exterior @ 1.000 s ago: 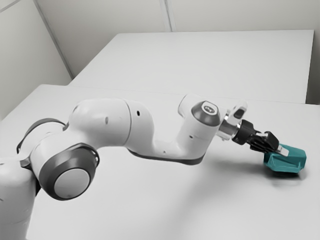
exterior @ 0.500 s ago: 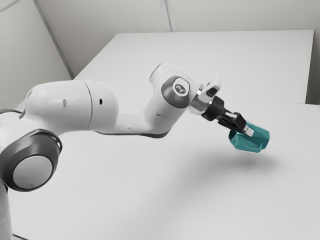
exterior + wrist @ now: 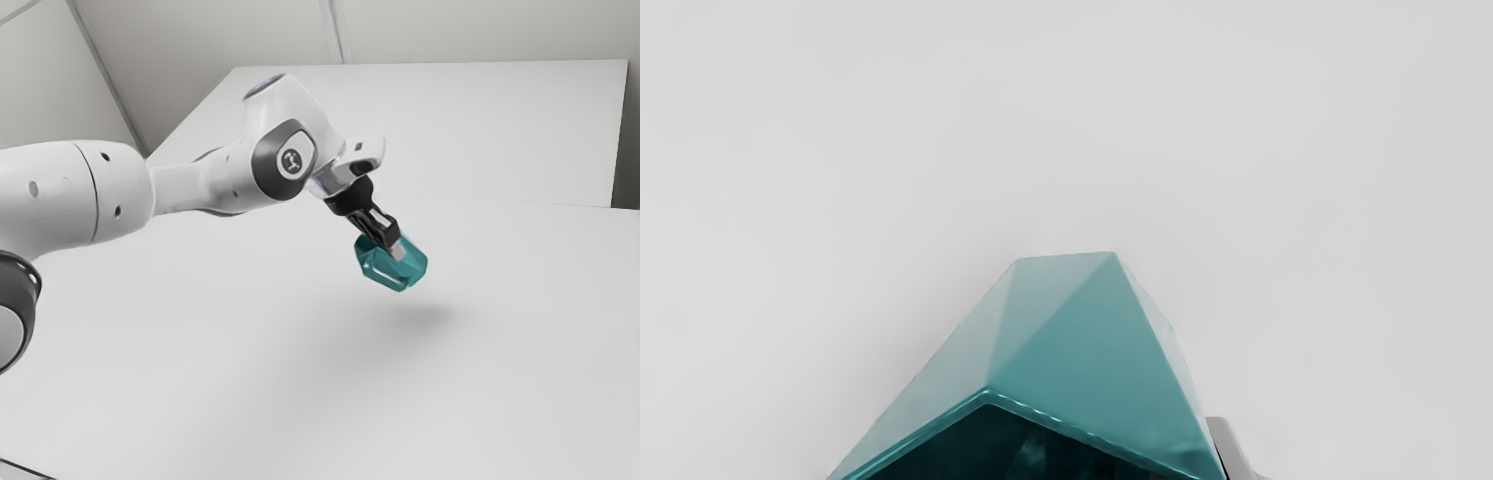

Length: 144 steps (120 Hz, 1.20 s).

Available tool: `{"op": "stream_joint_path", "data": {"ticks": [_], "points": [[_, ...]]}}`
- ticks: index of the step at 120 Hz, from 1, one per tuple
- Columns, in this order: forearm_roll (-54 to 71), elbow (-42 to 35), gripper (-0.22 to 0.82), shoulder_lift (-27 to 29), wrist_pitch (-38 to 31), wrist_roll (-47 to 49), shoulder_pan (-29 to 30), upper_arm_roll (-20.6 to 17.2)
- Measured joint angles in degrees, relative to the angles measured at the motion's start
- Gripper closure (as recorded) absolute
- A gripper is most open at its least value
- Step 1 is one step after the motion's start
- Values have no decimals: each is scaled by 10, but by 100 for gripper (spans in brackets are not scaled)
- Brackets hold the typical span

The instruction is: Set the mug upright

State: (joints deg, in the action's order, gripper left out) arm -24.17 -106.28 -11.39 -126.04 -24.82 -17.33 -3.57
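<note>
The black tool (image 3: 394, 246) is clamped on the blue-green mug (image 3: 411, 268), one fingertip (image 3: 1228, 448) pressed close to the outside of its wall. The other fingertip is hidden, so how wide the gap between the two is, nobody can tell. The mug is up in the air, over the big pale tabletop (image 3: 250, 390), and its soft gray shadow (image 3: 425, 313) lies below it, apart from it.

The mug is not standing straight. It leans over, with its open mouth turned back toward the tool and its smaller end pointing away from it. The mug has flat sides that meet in sharp lines (a bit like a cut gem), and it is very dark inside.

The white arm (image 3: 60, 195) comes in from the exterior view's left. The tool hangs from its end and slants down toward the exterior view's right, where it meets the mug.
</note>
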Motion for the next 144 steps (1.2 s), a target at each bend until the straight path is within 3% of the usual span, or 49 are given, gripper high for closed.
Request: {"op": "stream_joint_path", "data": {"ticks": [64, 144], "points": [[220, -72, 79, 61, 55, 144, 45, -1], [349, -202, 79, 135, 31, 270, 71, -4]]}}
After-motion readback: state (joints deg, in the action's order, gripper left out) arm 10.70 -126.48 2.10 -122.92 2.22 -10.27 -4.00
